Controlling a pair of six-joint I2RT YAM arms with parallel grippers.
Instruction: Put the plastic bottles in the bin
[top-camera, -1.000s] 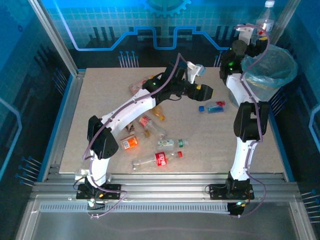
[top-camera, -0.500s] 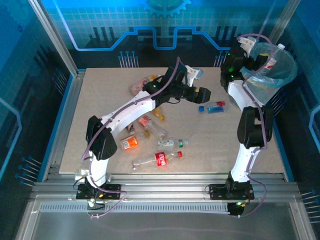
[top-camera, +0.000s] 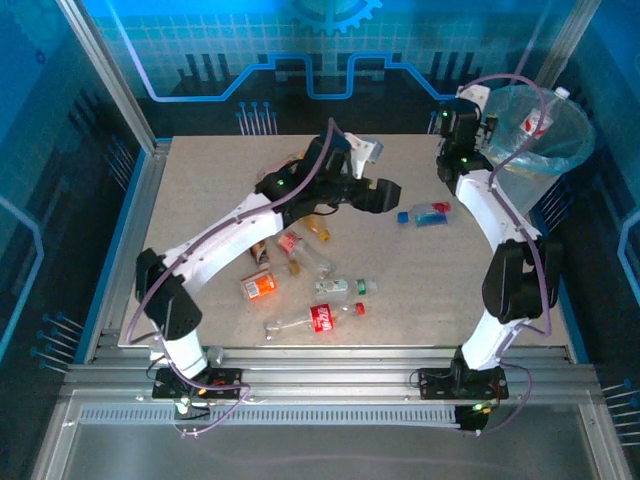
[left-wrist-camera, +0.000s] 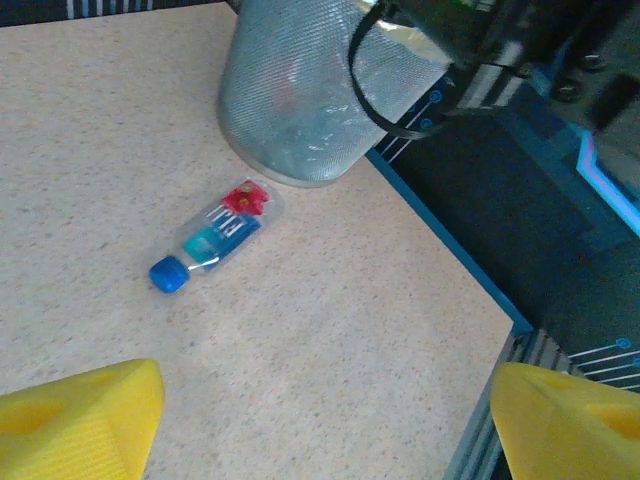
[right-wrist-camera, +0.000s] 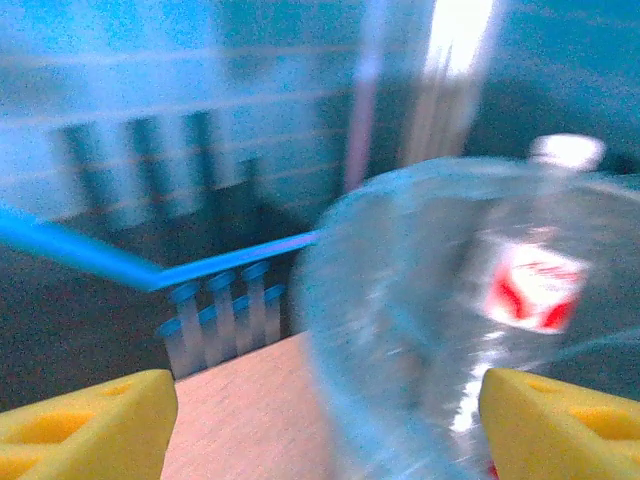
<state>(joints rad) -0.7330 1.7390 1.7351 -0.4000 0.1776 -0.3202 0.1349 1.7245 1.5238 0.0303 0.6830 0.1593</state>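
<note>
Bottles (top-camera: 310, 262) lie loose on the table (top-camera: 450, 290), most of them in a cluster at mid-table, under and beside the left arm (top-camera: 230, 225). You can pick out an orange bottle (top-camera: 260, 286) at the cluster's near left. A green-label bottle (top-camera: 340, 287) lies to its right, and a red-label bottle (top-camera: 315, 318) is nearest the bases. All three are on their sides. A blue-capped bottle (left-wrist-camera: 215, 235) lies apart from these, on its side near the bin (left-wrist-camera: 295, 90), cap pointing away from it, not touching. The bin stands at the table's far right corner. A white-capped bottle (right-wrist-camera: 535, 290) with a red and white label sits inside it, cap up, seen through the bin's open top. Your left gripper (left-wrist-camera: 322, 425) hangs above bare table short of the blue-capped bottle, its yellow fingers (left-wrist-camera: 75, 420) spread wide with nothing between them. Your right gripper (right-wrist-camera: 322, 422) is up by the bin's left side, facing its wall. Its fingers (right-wrist-camera: 85, 425) also stand wide apart and hold nothing. The right wrist view is blurred, so you cannot read the label's wording.
</note>
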